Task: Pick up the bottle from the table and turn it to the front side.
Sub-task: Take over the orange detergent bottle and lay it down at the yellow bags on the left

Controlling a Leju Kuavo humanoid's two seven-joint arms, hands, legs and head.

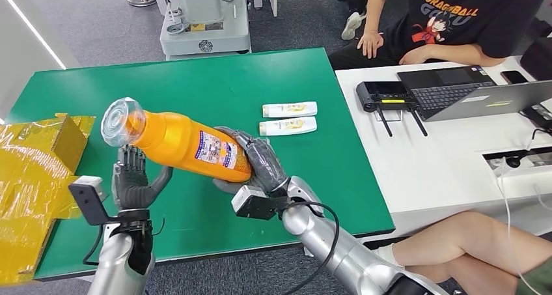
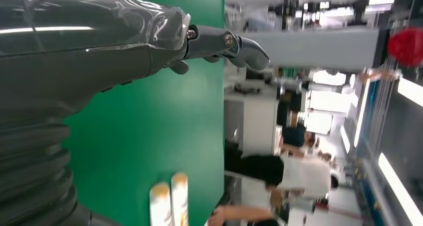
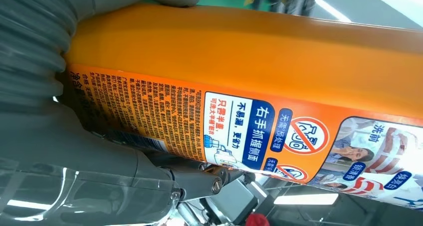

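Bottle (image 1: 179,142) up off the green table (image 1: 215,86), an orange detergent bottle tilted with its clear cap (image 1: 122,121) pointing left and toward the camera! Right hand (image 1: 257,161) wraps the base end, fingers clamped around the label. Left hand (image 1: 133,181) waits just below the neck, fingers spread, holding nothing. Looks rigid, smooth plastic, likely heavy and slick, so a firm hold on the wide labelled body seems safest, with support near the neck. Two white tubes (image 1: 289,118) lie beyond; a yellow box (image 1: 39,158) sits left.
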